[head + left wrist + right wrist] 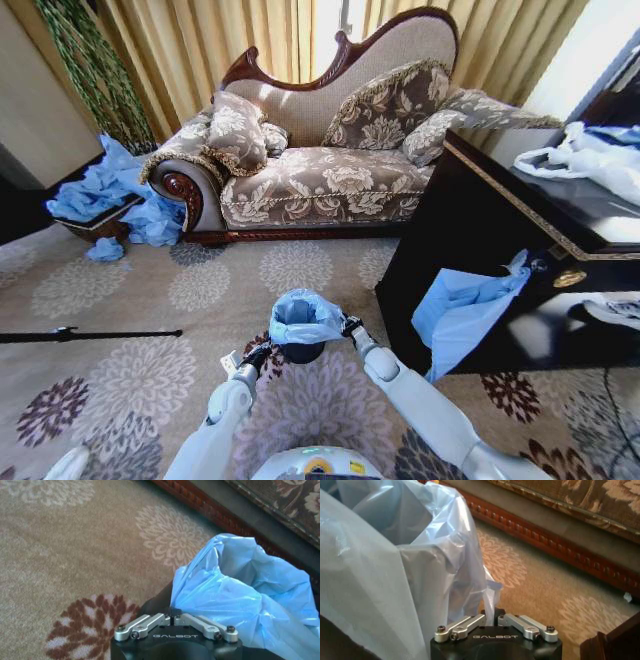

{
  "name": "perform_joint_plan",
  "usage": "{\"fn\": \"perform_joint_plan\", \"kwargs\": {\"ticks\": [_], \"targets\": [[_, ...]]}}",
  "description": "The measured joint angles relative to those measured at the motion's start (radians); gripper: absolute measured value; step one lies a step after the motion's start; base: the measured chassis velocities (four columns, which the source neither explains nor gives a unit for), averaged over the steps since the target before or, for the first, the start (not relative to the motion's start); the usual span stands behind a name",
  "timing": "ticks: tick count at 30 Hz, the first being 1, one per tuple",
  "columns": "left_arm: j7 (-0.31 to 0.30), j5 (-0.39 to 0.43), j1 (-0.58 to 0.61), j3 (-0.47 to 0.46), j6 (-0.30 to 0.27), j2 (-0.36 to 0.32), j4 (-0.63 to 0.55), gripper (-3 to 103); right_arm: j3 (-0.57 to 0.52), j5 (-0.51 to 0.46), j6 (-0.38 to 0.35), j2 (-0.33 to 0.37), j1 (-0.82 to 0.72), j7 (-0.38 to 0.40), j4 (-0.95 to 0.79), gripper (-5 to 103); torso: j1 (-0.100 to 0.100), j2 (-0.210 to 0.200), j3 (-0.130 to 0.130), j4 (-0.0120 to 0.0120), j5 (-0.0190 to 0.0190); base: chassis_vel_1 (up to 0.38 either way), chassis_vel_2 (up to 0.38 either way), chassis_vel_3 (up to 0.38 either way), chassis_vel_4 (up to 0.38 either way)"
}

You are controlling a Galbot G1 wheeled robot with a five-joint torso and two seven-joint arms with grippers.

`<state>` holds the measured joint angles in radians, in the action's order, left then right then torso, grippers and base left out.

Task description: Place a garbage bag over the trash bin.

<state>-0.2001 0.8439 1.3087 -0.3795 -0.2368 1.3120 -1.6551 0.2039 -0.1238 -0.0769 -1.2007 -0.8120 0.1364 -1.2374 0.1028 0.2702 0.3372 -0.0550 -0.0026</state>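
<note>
The light-blue garbage bag (301, 315) sits draped over the mouth of the small black trash bin (301, 351) on the carpet just in front of me. My left gripper (262, 352) is at the bin's left side and my right gripper (349, 325) at its right. In the left wrist view, the left gripper (172, 616) is shut, pinching the garbage bag's (240, 592) edge against the bin's dark wall (156, 603). The right wrist view has the right gripper (493, 617) shut on a hanging fold of the garbage bag (395, 555), with the bin (427, 581) showing dark through the plastic.
A patterned sofa (320, 180) stands behind the bin. A black cabinet (470, 230) at the right has a blue bag (460, 312) hanging from it and a white bag (590, 160) on top. At far left are a heap of blue bags (105, 190) and a woven basket (95, 228). A black rod (90, 335) lies on the carpet.
</note>
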Motion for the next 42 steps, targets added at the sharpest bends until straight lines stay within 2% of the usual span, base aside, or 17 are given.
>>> {"fn": "perform_joint_plan", "kwargs": {"ticks": [7,16,24,26,27,29,30,32,33,34,35,36,37,38,39,40,42], "targets": [[0.016,-0.023,-0.019,0.001,0.009,0.005,0.056,0,-0.024,0.05,0.038,-0.042,-0.014,0.0,0.042,0,0.0,0.0,0.0,-0.0002,-0.0002,0.0,0.0,0.0,0.0],[0.02,-0.028,-0.042,-0.004,0.016,0.011,0.103,0,-0.038,0.066,0.062,-0.102,-0.004,0.007,0.107,0,0.0,0.0,0.0,0.0,-0.0002,0.0,0.0,0.0,0.0],[0.014,-0.035,-0.016,-0.011,0.021,0.011,0.068,0,-0.034,0.07,0.057,-0.105,-0.011,0.019,0.087,0,0.0,0.0,0.0,0.0,0.0,0.0,0.0,0.0,0.0],[0.03,-0.047,-0.005,-0.016,0.021,0.009,0.058,-2,-0.032,0.072,0.059,-0.103,-0.012,0.019,0.083,0,0.0,0.0,0.0,0.0,0.0,0.0,0.0,0.0,0.0],[0.073,-0.068,0.005,-0.024,0.025,0.005,0.054,3,-0.03,0.072,0.06,-0.101,-0.014,0.021,0.078,0,0.0,0.0,0.0,0.0,-0.0001,0.0,0.0,0.0,0.0],[0.117,-0.112,0.018,-0.033,0.038,-0.003,0.053,14,-0.028,0.072,0.06,-0.099,-0.014,0.023,0.07,0,0.0,0.0,0.0,0.0001,0.0,0.0,0.0,0.0,0.0],[0.117,-0.112,0.018,-0.033,0.038,-0.003,0.053,14,-0.028,0.072,0.06,-0.099,-0.014,0.023,0.07,0,0.0,0.0,0.0,0.0001,0.0,0.0,0.0,0.0,0.0],[0.139,-0.16,0.028,-0.037,0.052,-0.009,0.052,24,-0.026,0.072,0.06,-0.096,-0.015,0.023,0.064,0,0.0,0.0,0.0,0.0001,-0.0001,0.0,0.0,0.0,0.0],[0.165,-0.218,0.03,-0.041,0.074,-0.012,0.062,30,-0.024,0.071,0.06,-0.094,-0.015,0.024,0.062,0,0.0,0.0,0.0,0.0,0.0,0.0,0.0,0.0,0.0],[0.181,-0.249,0.03,-0.044,0.088,-0.014,0.071,30,-0.024,0.071,0.06,-0.093,-0.015,0.024,0.062,0,0.0,0.0,0.0,0.0,0.0,0.0,0.0,0.0,0.0],[0.181,-0.249,0.03,-0.044,0.088,-0.014,0.071,30,-0.024,0.071,0.06,-0.093,-0.015,0.024,0.062,0,0.0,0.0,0.0,0.0,0.0,0.0,0.0,0.0,0.0],[0.21,-0.311,0.029,-0.05,0.114,-0.015,0.089,36,-0.024,0.07,0.06,-0.091,-0.016,0.024,0.061,0,0.0,0.0,0.0,0.0,-0.0001,0.0,0.0,0.0,0.0],[0.254,-0.407,0.023,-0.062,0.153,-0.016,0.118,41,-0.024,0.07,0.061,-0.088,-0.017,0.025,0.058,0,0.0,0.0,0.0,0.0001,-0.0001,0.0,0.0,0.0,0.0],[0.28,-0.447,0.019,-0.069,0.174,-0.017,0.133,46,-0.023,0.069,0.062,-0.085,-0.018,0.025,0.056,0,0.0,0.0,0.0,0.0001,0.0,0.0,0.0,0.0,0.0],[0.297,-0.477,0.015,-0.073,0.189,-0.019,0.145,52,-0.023,0.069,0.062,-0.083,-0.019,0.025,0.054,0,0.0,0.0,0.0,0.0001,0.0,0.0,0.0,0.0,0.0],[0.297,-0.477,0.015,-0.073,0.189,-0.019,0.145,52,-0.023,0.069,0.062,-0.083,-0.019,0.025,0.054,0,0.0,0.0,0.0,0.0001,0.0,0.0,0.0,0.0,0.0],[0.328,-0.522,0.005,-0.078,0.209,-0.022,0.167,62,-0.024,0.069,0.064,-0.08,-0.02,0.025,0.054,0,0.0,0.0,0.0,0.0,-0.0001,0.0,0.0,0.0,0.0]]}}
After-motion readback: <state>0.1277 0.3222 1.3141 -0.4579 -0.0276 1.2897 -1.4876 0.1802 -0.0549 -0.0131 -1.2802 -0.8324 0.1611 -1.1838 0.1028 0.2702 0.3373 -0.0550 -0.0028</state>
